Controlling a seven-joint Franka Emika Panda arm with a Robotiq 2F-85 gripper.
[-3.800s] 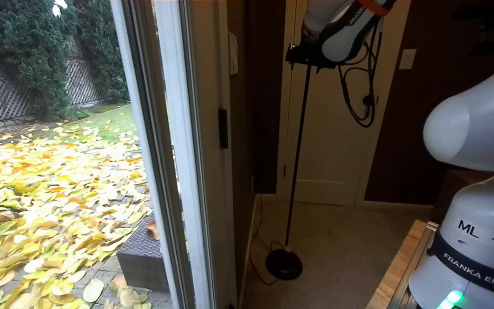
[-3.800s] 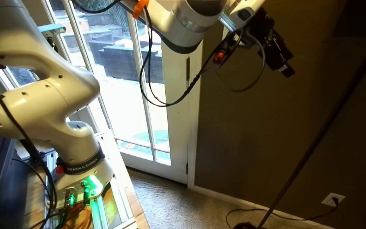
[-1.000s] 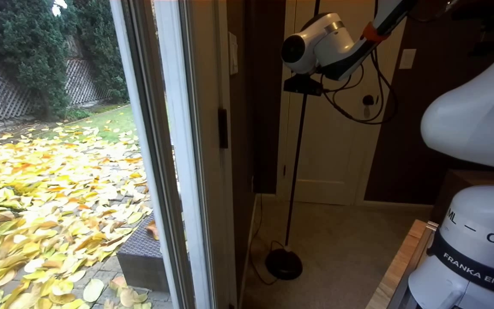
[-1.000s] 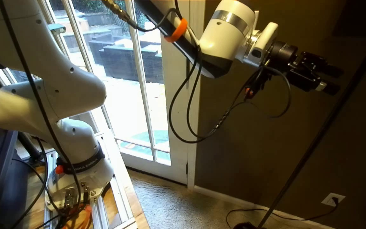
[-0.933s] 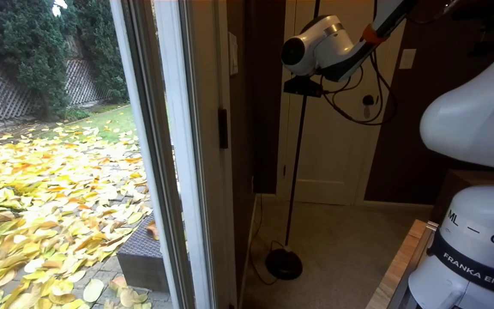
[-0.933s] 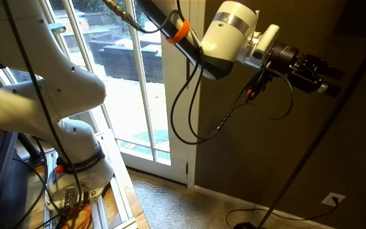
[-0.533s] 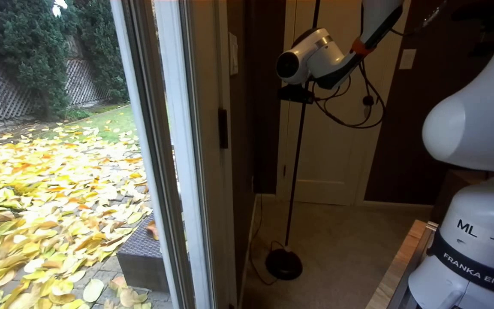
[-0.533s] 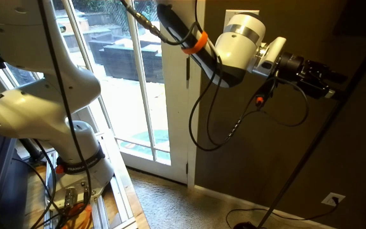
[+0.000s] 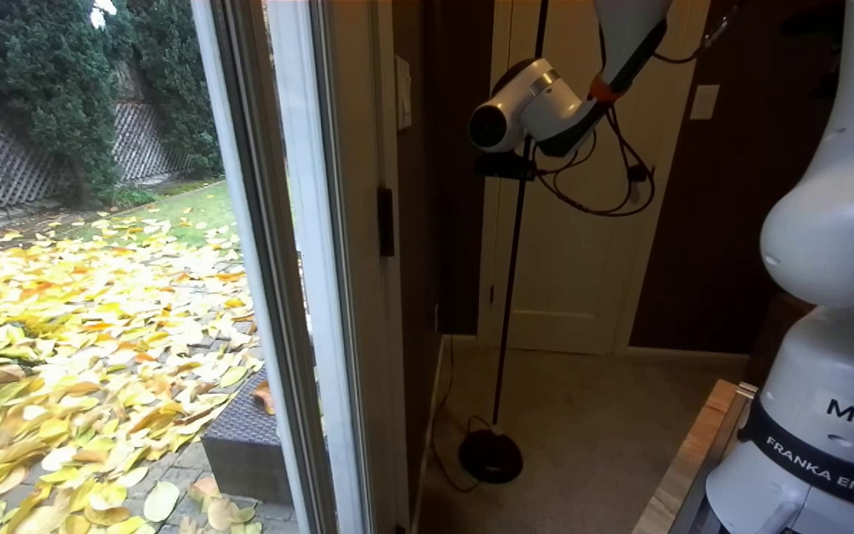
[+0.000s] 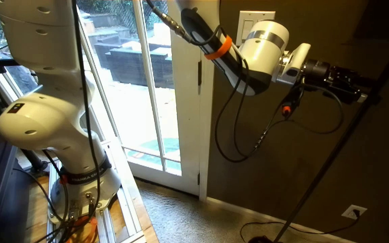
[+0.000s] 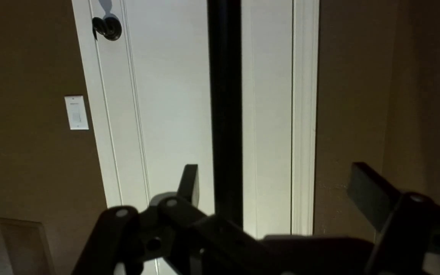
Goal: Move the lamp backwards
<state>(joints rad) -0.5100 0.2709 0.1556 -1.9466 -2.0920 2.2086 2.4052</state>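
The lamp has a thin dark pole, seen in both exterior views (image 9: 512,297) (image 10: 329,158), and a round dark base (image 9: 491,456) on the carpet. The pole leans in an exterior view. In the wrist view the pole (image 11: 225,114) stands between my open fingers, nearer the left finger, with a gap on both sides. My gripper (image 11: 275,183) also shows in an exterior view (image 10: 374,90), pointing sideways, its lower fingertip overlapping the pole. In the remaining exterior view the fingers are hidden behind the wrist. The lamp's top is out of view.
A white door (image 11: 174,95) with a dark knob stands behind the pole. A brown wall (image 10: 265,168) runs beside the arm, with an outlet (image 10: 354,212) holding a plugged cord that runs to the lamp base. Glass doors (image 10: 160,101) are near the arm's base.
The arm first swung the gripper from pointing slantwise down to sideways. Over the last second it moved toward the pole and slightly down, bringing the fingers around it. The lamp has not visibly moved.
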